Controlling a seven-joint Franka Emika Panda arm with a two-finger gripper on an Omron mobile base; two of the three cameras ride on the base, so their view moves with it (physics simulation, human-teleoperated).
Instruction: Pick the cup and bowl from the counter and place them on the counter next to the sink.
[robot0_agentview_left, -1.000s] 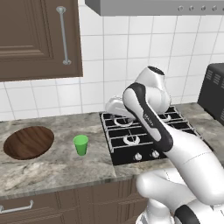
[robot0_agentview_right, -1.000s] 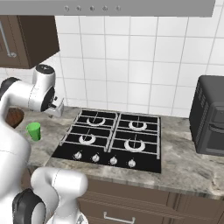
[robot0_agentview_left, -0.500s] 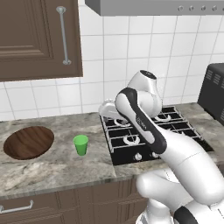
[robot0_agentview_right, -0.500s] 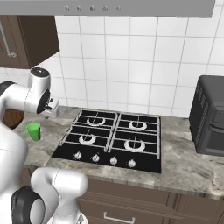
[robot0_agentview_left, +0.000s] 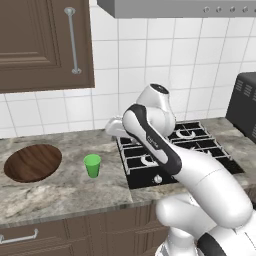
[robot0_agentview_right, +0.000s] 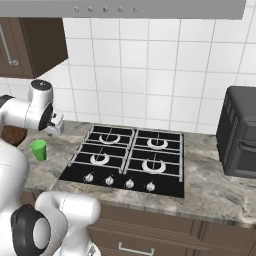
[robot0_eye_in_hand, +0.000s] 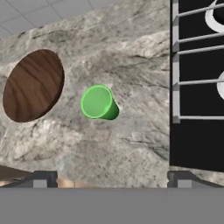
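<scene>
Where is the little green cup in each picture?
Left base view: the cup stands on the counter, left of middle, between the bowl and the stove.
Right base view: the cup is at the far left edge, left of the stove.
Hand view: the cup is near the middle, the bowl to its left.
Shared landmark: the stove.

We see our white arm with dark joints (robot0_agentview_left: 150, 140) rising from the lower right of the left base view, and it bends at the elbow and reaches to the left. Our two-finger pincer (robot0_eye_in_hand: 109, 178) has its jaws standing wide apart, with nothing between them. The two dark fingertips (robot0_eye_in_hand: 43, 178) rise at the bottom of the hand view.
</scene>
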